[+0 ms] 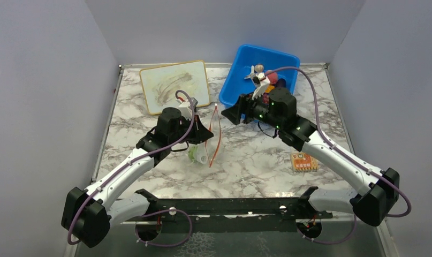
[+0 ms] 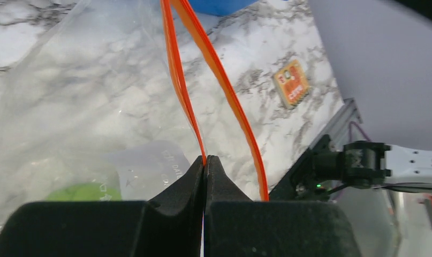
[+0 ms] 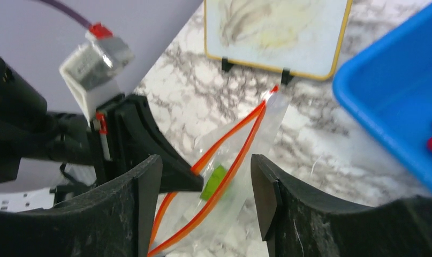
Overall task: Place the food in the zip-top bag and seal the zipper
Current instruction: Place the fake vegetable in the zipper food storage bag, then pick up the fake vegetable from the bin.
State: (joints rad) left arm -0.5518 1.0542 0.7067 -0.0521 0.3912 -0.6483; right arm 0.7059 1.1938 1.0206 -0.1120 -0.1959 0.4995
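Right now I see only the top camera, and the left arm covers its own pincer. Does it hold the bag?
Observer: Yes. In the left wrist view the left pincer is shut on one strip of the zipper.
Operator: Is the mouth of the zip-top bag open?
Observer: Yes. The other strip bows away from the pinched one, leaving a gap.
Operator: Does the right pincer carry anything?
Observer: No. The right wrist view shows the right pincer open and empty, pointed at the bag's mouth.
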